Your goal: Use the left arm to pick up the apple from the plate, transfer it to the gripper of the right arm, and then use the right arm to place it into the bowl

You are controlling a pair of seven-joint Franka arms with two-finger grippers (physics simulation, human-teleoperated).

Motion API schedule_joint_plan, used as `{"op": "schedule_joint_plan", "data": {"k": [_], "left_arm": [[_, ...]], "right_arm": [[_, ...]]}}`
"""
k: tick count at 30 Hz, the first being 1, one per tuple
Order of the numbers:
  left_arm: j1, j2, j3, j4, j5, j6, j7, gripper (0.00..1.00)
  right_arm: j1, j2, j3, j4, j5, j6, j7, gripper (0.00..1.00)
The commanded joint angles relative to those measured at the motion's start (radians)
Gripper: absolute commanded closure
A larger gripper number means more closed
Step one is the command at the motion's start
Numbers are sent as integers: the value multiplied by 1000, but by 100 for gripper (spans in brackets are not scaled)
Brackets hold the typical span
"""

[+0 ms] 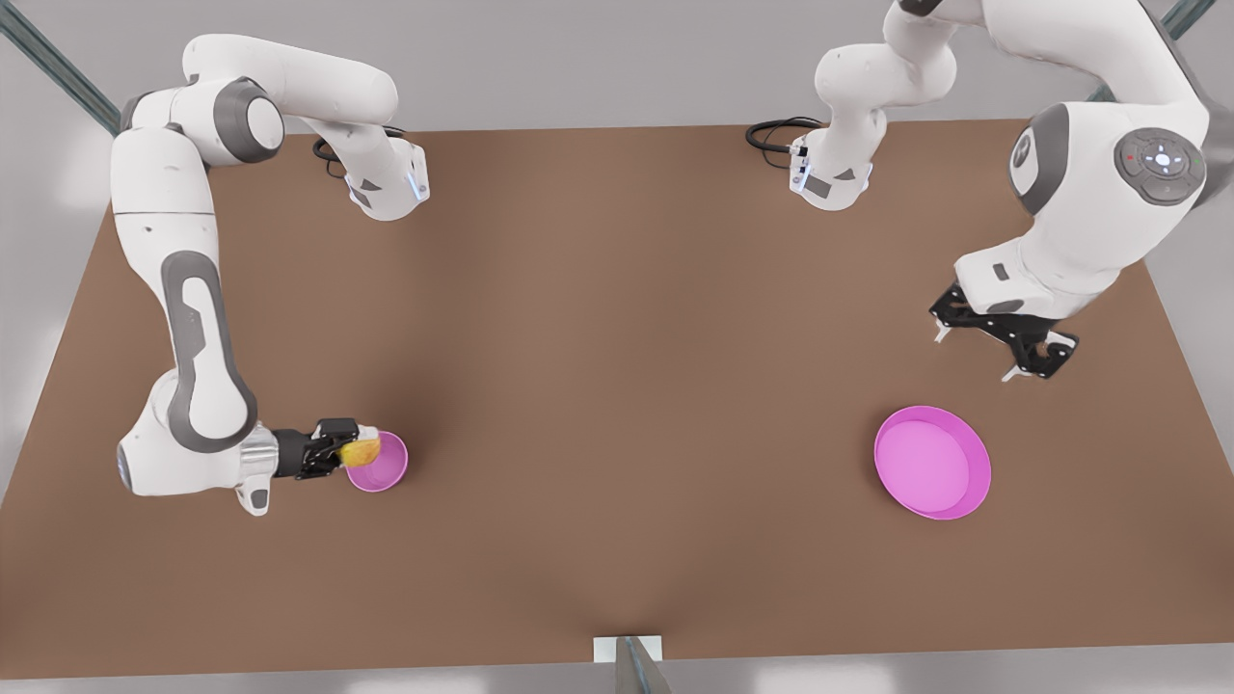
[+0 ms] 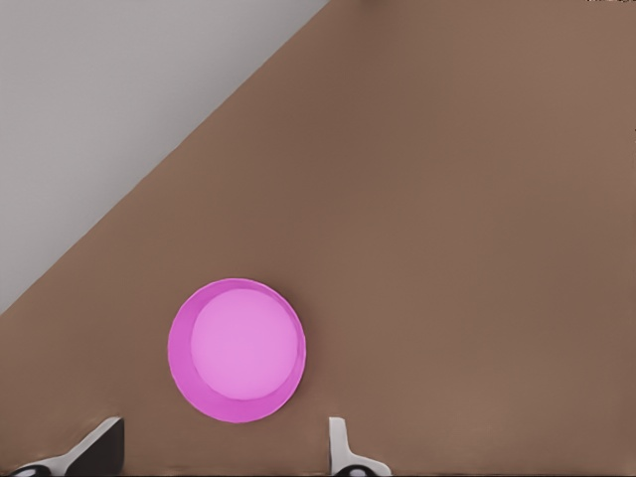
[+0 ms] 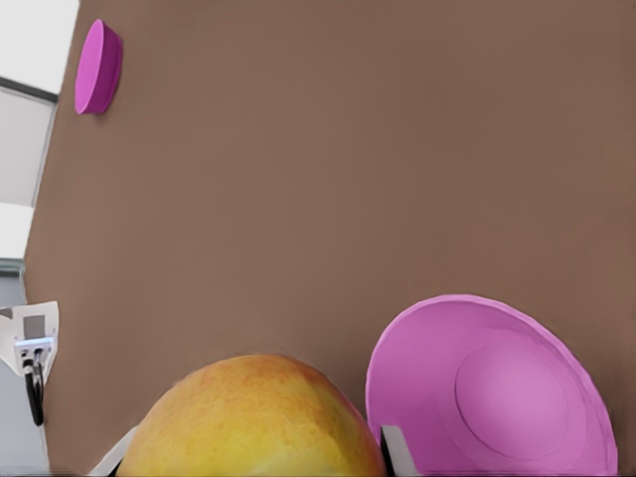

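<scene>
1. A brown table (image 1: 617, 386) was seen beneath both arms, with the bowl (image 1: 384, 467) taken as landmark.
2. The apple (image 1: 359, 451) was held clamped in the right gripper (image 1: 339, 449), at the bowl's rim and not yet inside.
3. The left gripper (image 1: 1003, 337) was kept spread open and empty, well apart from the bowl, near the plate (image 1: 932, 463).
4. A release there risked the apple striking the rim and rolling onto the table.

Illumination is even, bright and diffuse. The matte brown table (image 1: 617, 386) shows only faint, soft shadows, slightly darker beside the small deep pink bowl (image 1: 384, 467). No glare; renders are crisp throughout.
</scene>
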Motion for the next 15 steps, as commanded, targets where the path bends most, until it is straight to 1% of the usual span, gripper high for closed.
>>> {"op": "schedule_joint_plan", "data": {"k": [1, 4, 5, 6, 7, 11, 13, 14, 15], "left_arm": [[-21, -20, 35, -21, -72, -70, -628, 0], [-18, 0, 36, 7, -67, -73, -634, 0], [-17, 3, 36, 5, -67, -86, -633, 0], [-18, 3, 36, 5, -67, -90, -631, 0], [-17, 5, 36, 5, -67, -90, -631, 0], [-17, 6, 38, 3, -67, -96, -629, 0], [-17, 8, 36, 5, -67, -96, -631, 0], [-18, 8, 38, 5, -67, -96, -631, 0], [-18, 8, 36, 5, -66, -96, -631, 0]], "right_arm": [[0, 3, 1, 0, -92, 37, -95, 28], [5, 13, 2, -7, -144, 64, -108, 27], [3, 13, 7, 0, -142, 67, -108, 24], [3, 15, 8, 0, -142, 69, -106, 16], [3, 15, 8, 0, -142, 73, -108, 0], [0, 12, 8, 8, -144, 69, -106, 0], [-1, -20, -1, 91, -178, 21, -88, 0], [-1, -52, -3, 161, -228, -52, -11, 0], [6, -120, 8, 227, -323, -83, 127, 0]]}}
